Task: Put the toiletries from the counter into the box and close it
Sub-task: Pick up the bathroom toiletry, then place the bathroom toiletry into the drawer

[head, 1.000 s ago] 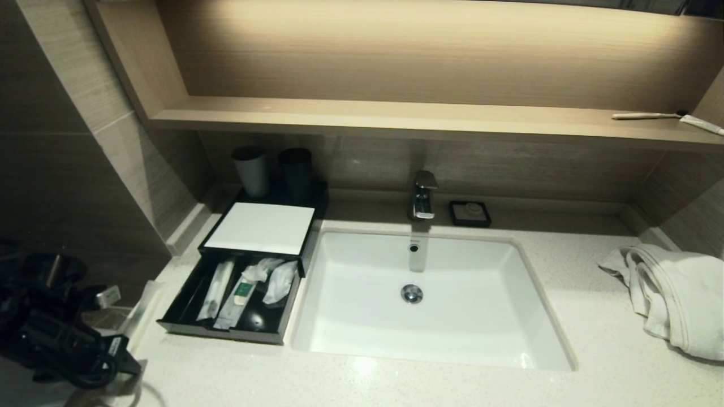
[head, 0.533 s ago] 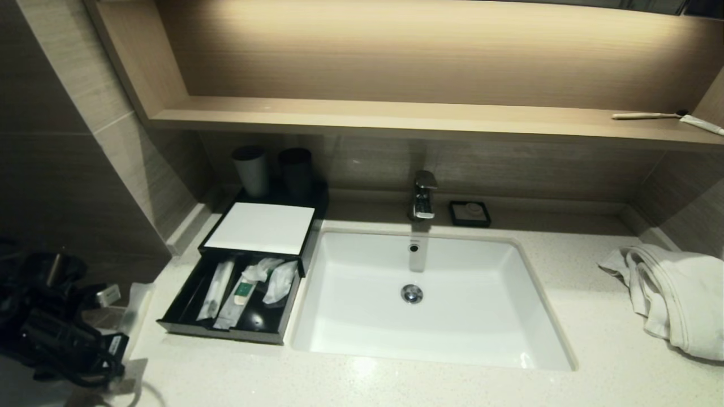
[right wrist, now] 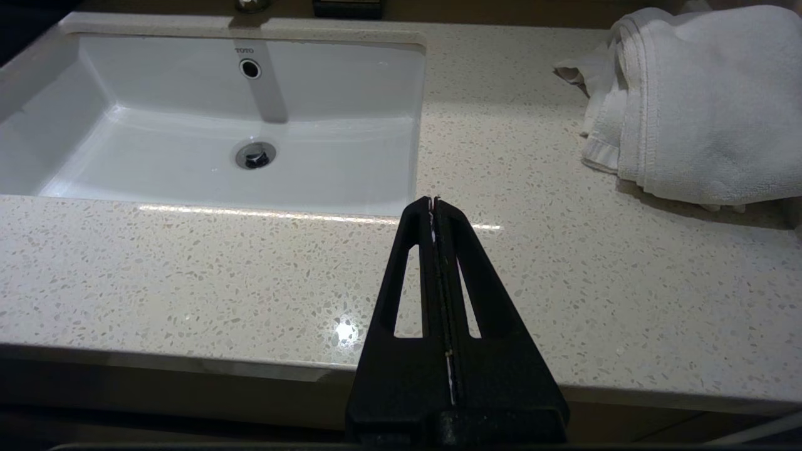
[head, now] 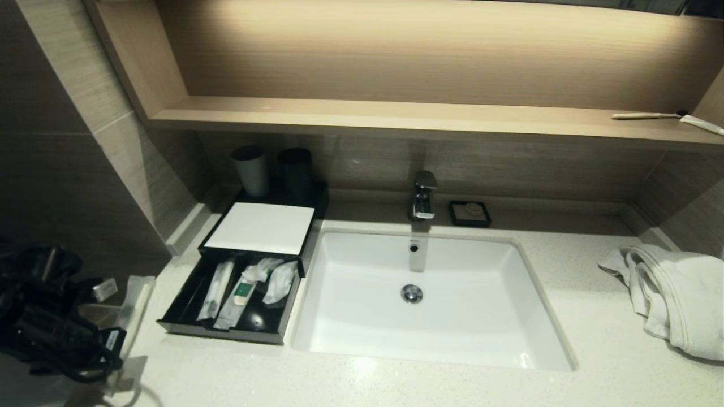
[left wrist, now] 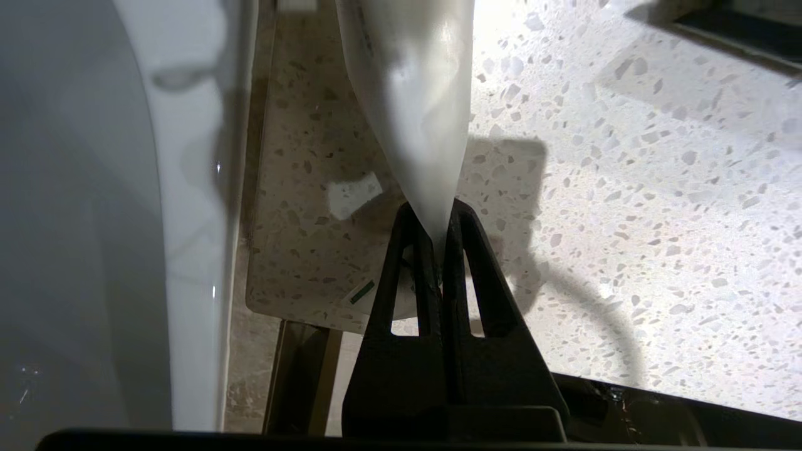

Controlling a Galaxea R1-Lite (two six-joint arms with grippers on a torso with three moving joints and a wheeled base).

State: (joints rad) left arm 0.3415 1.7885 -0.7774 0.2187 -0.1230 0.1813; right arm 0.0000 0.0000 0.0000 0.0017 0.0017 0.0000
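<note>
here left gripper (left wrist: 438, 235) pinches one sachet (left wrist: 410, 94); three packets (head: 243, 288) fill the box (head: 186, 325).

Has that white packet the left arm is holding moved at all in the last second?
Yes. The white packet, pinched in the left gripper, has slid away from the open black box, leaving more bare counter between them.

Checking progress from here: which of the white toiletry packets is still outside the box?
The translucent white packet pinched in the left end effector, above the counter left of the open black box. The other packets lie inside it.
</note>
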